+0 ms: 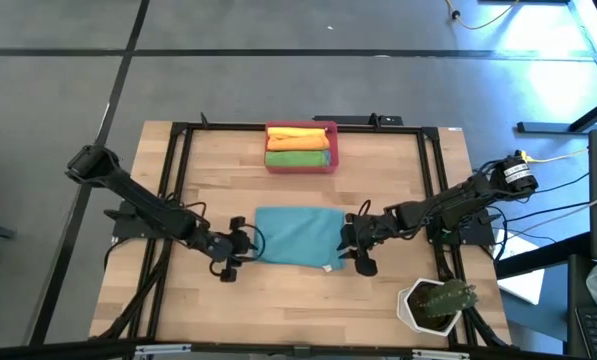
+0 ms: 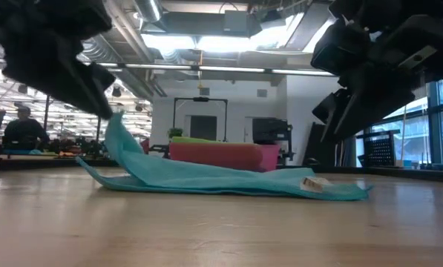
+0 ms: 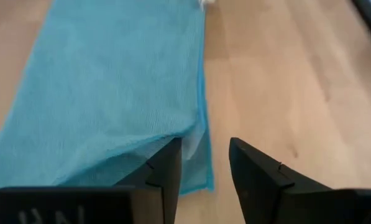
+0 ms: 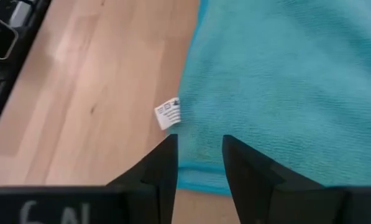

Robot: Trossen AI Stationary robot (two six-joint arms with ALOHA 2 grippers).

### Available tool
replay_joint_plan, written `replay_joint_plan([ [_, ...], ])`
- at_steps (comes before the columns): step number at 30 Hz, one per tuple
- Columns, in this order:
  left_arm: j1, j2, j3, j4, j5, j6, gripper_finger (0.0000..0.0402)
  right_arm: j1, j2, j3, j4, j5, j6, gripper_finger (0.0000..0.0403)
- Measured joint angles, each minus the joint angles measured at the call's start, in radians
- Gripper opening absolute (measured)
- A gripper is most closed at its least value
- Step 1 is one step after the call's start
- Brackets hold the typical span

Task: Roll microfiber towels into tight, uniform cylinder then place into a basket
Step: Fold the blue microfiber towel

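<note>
A teal-blue towel (image 1: 296, 238) lies flattened across the table's middle, and its left end rises in a peak (image 2: 116, 122). My left gripper (image 1: 240, 245) is open at that left end. My right gripper (image 1: 356, 245) is open and hovers just above the towel's right end, by the white tag (image 4: 168, 114), touching nothing. The red-pink basket (image 1: 300, 147) stands at the far middle and holds an orange-yellow roll and a green roll. My left gripper has its fingers above the towel's left edge (image 3: 179, 138), near its near corner. It comes slanting down from the table's left. The top layer is raised in a peak beside one fingertip. A lower layer and the rest of the towel lie on the table.
A white hexagonal plant pot (image 1: 433, 303) stands at the near right corner. A black frame (image 1: 178, 180) runs around the wooden table top. Bare wood lies between the towel and the basket, and along the near edge.
</note>
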Motion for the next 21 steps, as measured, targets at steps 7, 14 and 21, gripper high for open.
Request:
replay_joint_plan([
  [7, 0.000, -0.143, 0.001, -0.078, -0.038, -0.005, 0.0122, -0.001, 0.000, 0.001, 0.002, 0.091, -0.022, 0.0129],
  [14, 0.043, -0.169, 0.001, -0.128, -0.261, -0.072, 0.0123, -0.031, 0.000, 0.001, -0.007, 0.277, 0.032, 0.0129],
  [21, 0.184, -0.024, 0.001, -0.113, -0.200, -0.072, 0.0122, -0.102, 0.014, 0.002, -0.038, 0.348, 0.059, 0.0127],
])
